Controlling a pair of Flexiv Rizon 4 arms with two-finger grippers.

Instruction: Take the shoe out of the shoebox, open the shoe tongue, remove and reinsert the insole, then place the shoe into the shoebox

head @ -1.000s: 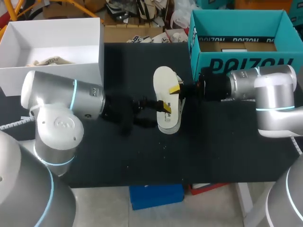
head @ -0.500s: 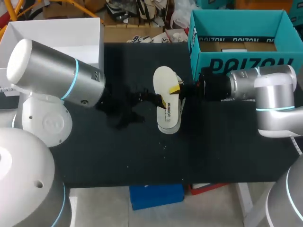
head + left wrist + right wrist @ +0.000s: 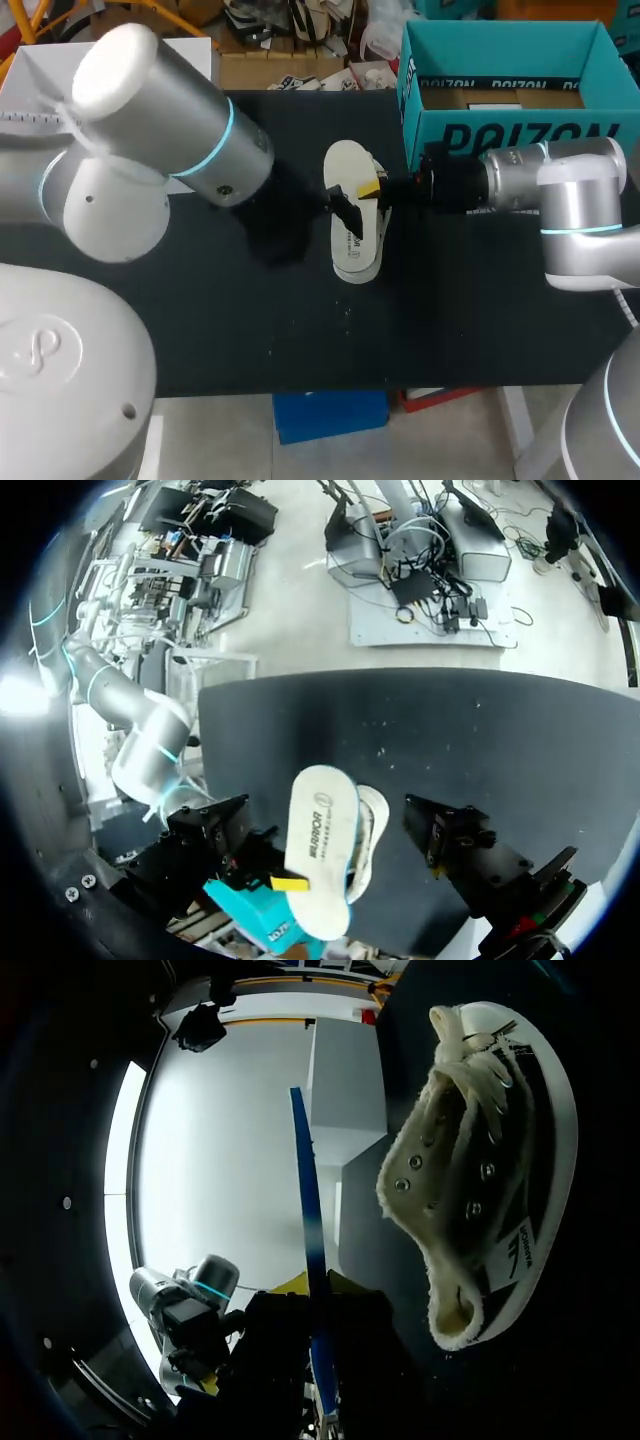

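Right wrist view: right pincer (image 3: 312, 1281) pinches the insole (image 3: 305, 1180) edge-on, shoe (image 3: 480, 1160) lying just beside it

A black table (image 3: 300, 330) is seen, flecked with small pale specks toward its near edge. A teal open box (image 3: 505, 135) is set at its far right corner, brown card lying inside.

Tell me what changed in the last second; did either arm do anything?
The left arm swung its big elbow up and toward the middle, and the left gripper crept slightly along the shoe toward the right gripper. Nothing was visibly grabbed or released. The right gripper stayed clamped on the insole; shoe and insole did not shift.
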